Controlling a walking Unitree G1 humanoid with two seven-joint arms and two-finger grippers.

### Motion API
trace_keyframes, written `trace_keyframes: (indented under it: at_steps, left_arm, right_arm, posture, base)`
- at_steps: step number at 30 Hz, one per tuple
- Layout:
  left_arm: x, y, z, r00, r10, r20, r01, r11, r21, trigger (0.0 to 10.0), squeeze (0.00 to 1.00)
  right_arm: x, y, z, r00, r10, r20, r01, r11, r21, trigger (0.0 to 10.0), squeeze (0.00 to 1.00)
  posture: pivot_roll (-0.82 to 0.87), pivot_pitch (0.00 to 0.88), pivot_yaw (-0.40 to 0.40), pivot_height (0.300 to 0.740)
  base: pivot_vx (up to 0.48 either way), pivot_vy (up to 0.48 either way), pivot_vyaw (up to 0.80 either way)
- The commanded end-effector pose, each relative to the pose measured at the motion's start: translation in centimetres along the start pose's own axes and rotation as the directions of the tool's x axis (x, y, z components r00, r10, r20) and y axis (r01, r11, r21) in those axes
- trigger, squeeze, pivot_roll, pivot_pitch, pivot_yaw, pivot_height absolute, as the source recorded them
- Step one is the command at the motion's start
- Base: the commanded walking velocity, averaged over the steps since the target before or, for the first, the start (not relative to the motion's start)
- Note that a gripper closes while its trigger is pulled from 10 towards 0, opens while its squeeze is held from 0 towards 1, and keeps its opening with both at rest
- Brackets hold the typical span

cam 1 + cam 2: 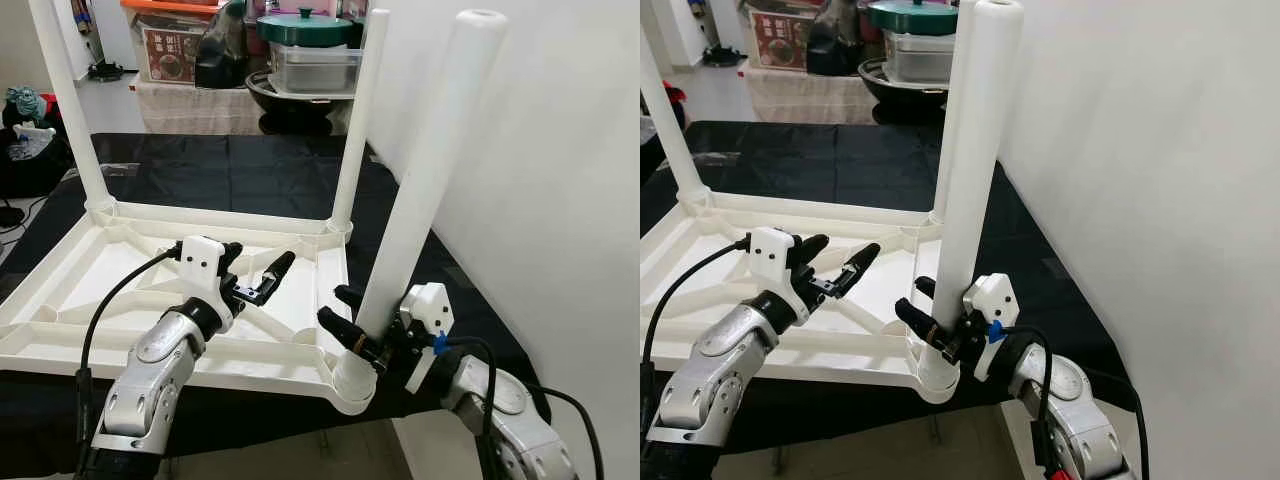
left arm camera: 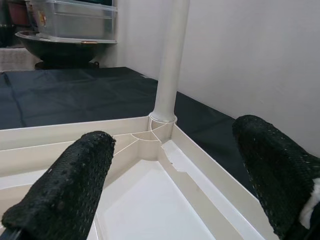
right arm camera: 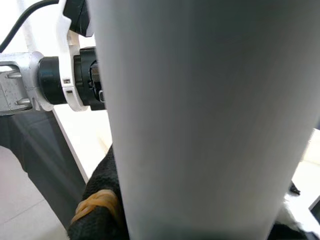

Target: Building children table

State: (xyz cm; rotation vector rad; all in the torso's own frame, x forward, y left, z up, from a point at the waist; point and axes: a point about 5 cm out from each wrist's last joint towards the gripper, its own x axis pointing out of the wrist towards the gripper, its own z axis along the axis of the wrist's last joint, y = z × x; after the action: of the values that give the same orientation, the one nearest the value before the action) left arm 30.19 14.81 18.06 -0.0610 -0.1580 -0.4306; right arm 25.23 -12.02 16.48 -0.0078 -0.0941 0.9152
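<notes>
Upturned white tabletop (image 1: 60, 262) lies on black cloth (image 1: 220, 170). Right claw (image 1: 345, 318) grasps near-right leg (image 1: 420, 190), standing in its corner socket. Left claw (image 1: 262, 277) hovers released over the underside.

White plastic table (image 1: 190, 262), flipped, ribbed underside all white. White legs (image 1: 425, 190), plain, no pattern. Black cloth (image 1: 230, 170) beneath. Pale white wall (image 1: 560, 170). Left gripper (image 1: 257, 277): black fingers with knit-textured pads (image 2: 70, 190), white wrist housing, silver arm. Right gripper (image 1: 343, 318): black fingers, white housing with blue spot, tan rubber band (image 3: 95, 202) on pad. Behind: dark green lid (image 1: 303, 27), grey clear box (image 1: 318, 68), black basin (image 1: 290, 100).
</notes>
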Motion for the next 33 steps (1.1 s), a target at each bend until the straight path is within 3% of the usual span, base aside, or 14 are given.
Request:
trace_keyframes:
  at_steps: [1,3,8,10,11,12,15,17,20,21,23,27,31,33]
  left_arm:
    - [-0.2,0.0,-0.1,1.0,-0.005,-0.012,0.005,1.0,0.001,10.0,0.0]
    - [-0.2,0.0,-0.1,1.0,-0.005,-0.012,0.005,1.0,0.001,10.0,0.0]
    - [-0.2,0.1,-0.2,1.0,-0.001,-0.014,0.001,1.0,0.002,10.0,0.0]
    - [-0.2,0.2,-0.2,1.0,0.001,-0.016,-0.001,1.0,0.003,10.0,0.0]
    - [-0.2,0.2,-0.2,1.0,0.001,-0.016,-0.001,1.0,0.003,10.0,0.0]
    - [-0.1,0.2,-0.2,1.0,0.001,-0.017,-0.001,1.0,0.004,10.0,0.0]
    - [-0.1,0.3,-0.2,1.0,0.002,-0.016,-0.002,1.0,0.006,10.0,0.0]
    - [0.0,0.4,-0.1,1.0,0.007,-0.015,-0.007,1.0,0.011,10.0,0.0]
    - [0.1,0.5,-0.1,1.0,0.009,-0.015,-0.009,1.0,0.013,10.0,0.0]
    - [0.0,0.5,-0.1,1.0,0.014,-0.016,-0.013,1.0,0.013,10.0,0.0]
    - [0.0,0.5,-0.1,1.0,0.014,-0.016,-0.013,1.0,0.013,10.0,0.0]
    - [0.0,0.6,-0.2,1.0,0.02,-0.018,-0.02,1.0,0.015,10.0,0.0]
    - [0.1,0.8,-0.2,1.0,0.027,-0.016,-0.027,0.999,0.021,10.0,0.0]
    - [0.1,0.8,-0.2,0.999,0.028,-0.016,-0.027,0.999,0.021,10.0,0.0]
  right_arm:
    - [0.1,0.7,-1.7,0.997,0.032,-0.064,-0.028,0.998,0.062,10.0,0.0]
    - [0.1,0.4,-1.8,0.997,0.006,-0.072,-0.002,0.998,0.058,10.0,0.0]
    - [-0.4,-2.7,-3.1,0.952,-0.238,-0.195,0.232,0.971,-0.051,10.0,0.0]
    - [-1.2,-5.1,-4.0,0.865,-0.421,-0.275,0.403,0.907,-0.12,10.0,0.0]
    - [-1.2,-5.1,-4.0,0.865,-0.421,-0.275,0.403,0.907,-0.12,10.0,0.0]
    - [-1.6,-6.0,-4.4,0.812,-0.496,-0.306,0.485,0.867,-0.118,10.0,0.0]
    - [-2.1,-6.8,-4.8,0.762,-0.555,-0.335,0.549,0.827,-0.123,10.0,0.0]
    - [-3.2,-8.0,-5.7,0.642,-0.661,-0.389,0.671,0.729,-0.132,10.0,0.0]
    - [-3.6,-8.3,-6.1,0.594,-0.698,-0.401,0.727,0.679,-0.105,10.0,0.0]
    - [-3.9,-8.4,-6.6,0.532,-0.742,-0.408,0.802,0.596,-0.039,10.0,0.0]
    - [-3.9,-8.4,-6.6,0.532,-0.742,-0.408,0.802,0.596,-0.039,10.0,0.0]
    - [-4.3,-8.7,-7.1,0.408,-0.816,-0.41,0.889,0.457,-0.026,10.0,0.0]
    - [-4.8,-8.0,-7.8,0.333,-0.845,-0.418,0.916,0.396,-0.072,10.0,0.0]
    - [-4.8,-7.9,-7.9,0.326,-0.847,-0.419,0.917,0.392,-0.077,10.0,0.0]
  posture:
    - [0.1,0.0,-0.108,0.74]
    - [0.1,0.0,-0.108,0.74]
    - [0.09,0.0,-0.104,0.74]
    - [0.09,0.0,-0.103,0.74]
    - [0.09,0.0,-0.103,0.74]
    - [0.09,0.0,-0.1,0.74]
    - [0.09,0.0,-0.1,0.74]
    - [0.09,0.0,-0.1,0.74]
    - [0.09,0.0,-0.101,0.74]
    - [0.09,0.0,-0.102,0.74]
    - [0.09,0.0,-0.102,0.74]
    - [0.09,0.0,-0.103,0.74]
    - [0.09,0.0,-0.102,0.74]
    - [0.09,0.0,-0.102,0.74]
  base:
    - [0.0,0.0,0.0]
    - [0.0,0.0,0.0]
    - [0.0,0.0,0.0]
    - [0.0,0.0,0.0]
    - [0.0,0.0,0.0]
    - [0.0,0.0,0.0]
    - [0.0,0.0,0.0]
    - [0.0,0.0,0.0]
    - [0.0,0.0,0.0]
    - [0.0,0.0,0.0]
    - [0.0,0.0,0.0]
    - [0.0,0.0,0.0]
    - [0.0,0.0,0.0]
    - [0.0,0.0,0.0]
